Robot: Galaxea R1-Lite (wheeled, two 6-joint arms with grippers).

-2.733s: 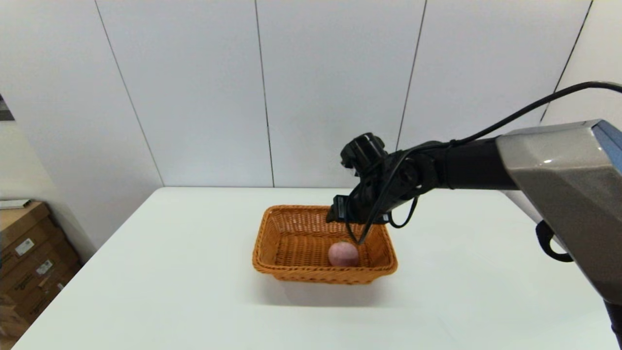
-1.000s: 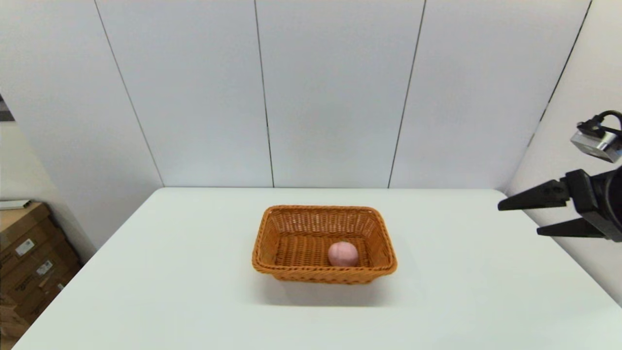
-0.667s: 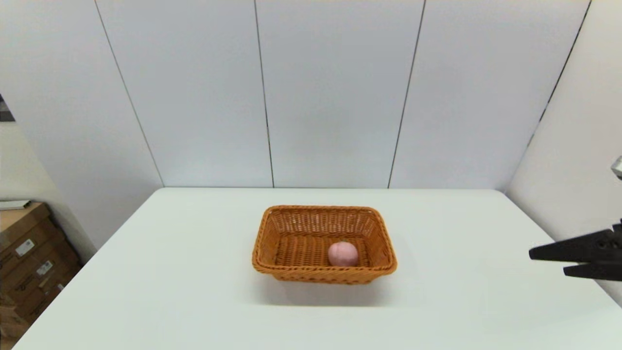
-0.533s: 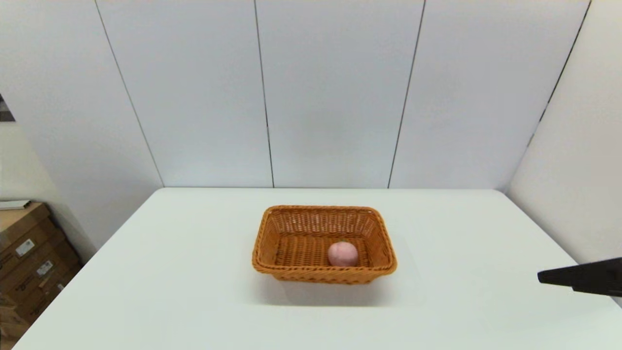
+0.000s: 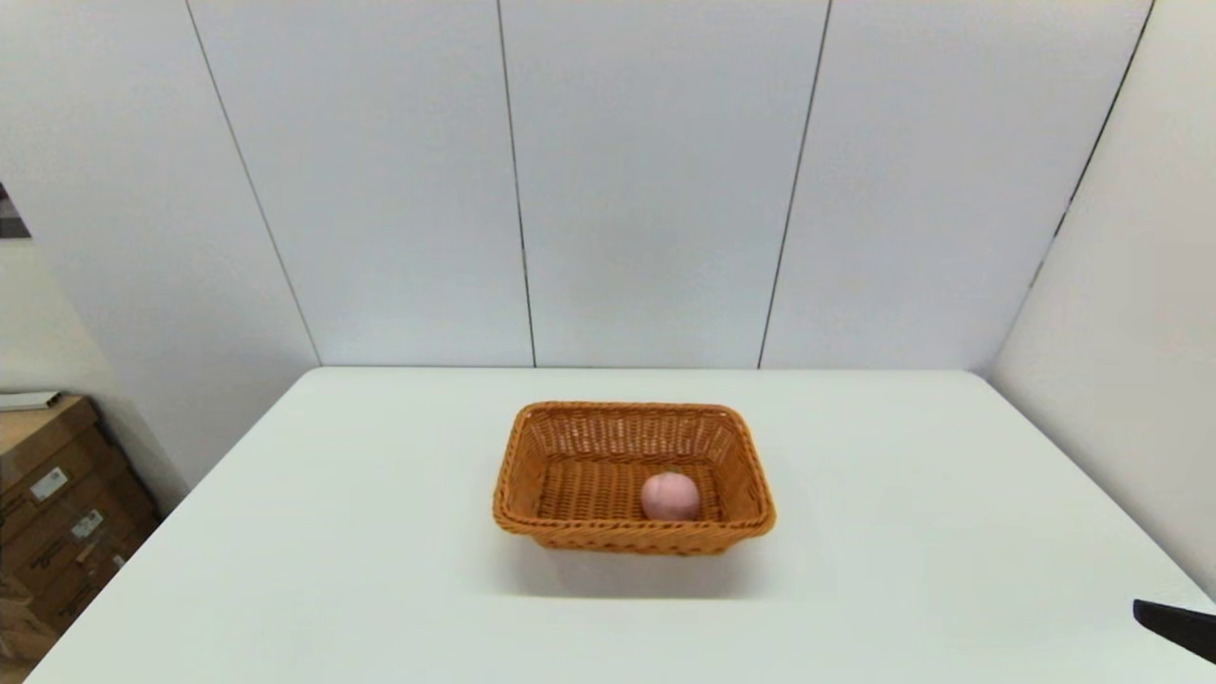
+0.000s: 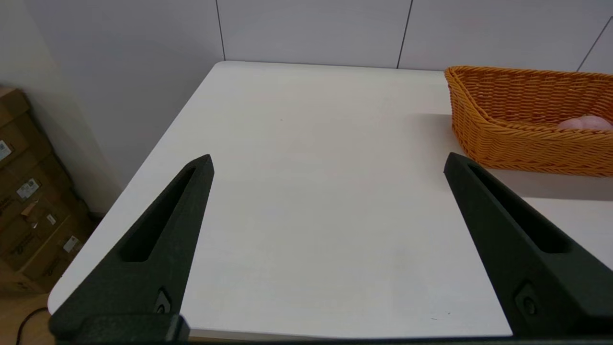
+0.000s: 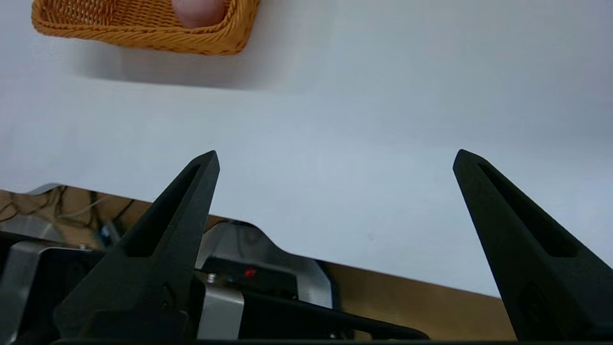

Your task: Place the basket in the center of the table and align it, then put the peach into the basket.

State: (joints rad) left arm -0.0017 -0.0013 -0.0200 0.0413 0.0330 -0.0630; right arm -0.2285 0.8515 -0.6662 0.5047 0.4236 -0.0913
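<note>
In the head view the peach (image 5: 670,496) sits in the wicker basket (image 5: 532,451) mid-frame on the white table (image 5: 332,532). The right gripper (image 5: 1178,628) has dropped to the lower right corner.

Left wrist view: left gripper (image 6: 328,163) spread wide, empty.

Right wrist view: fingers (image 7: 158,239) spread, basket at the upper left.

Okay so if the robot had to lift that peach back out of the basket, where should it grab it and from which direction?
Grip the peach across its rounded sides, coming straight down from above. It sits low in the basket, near the front wall toward the right, and the flared wicker walls block any sideways approach. The right gripper, open at the table's near right edge, is probably the closer one.
</note>
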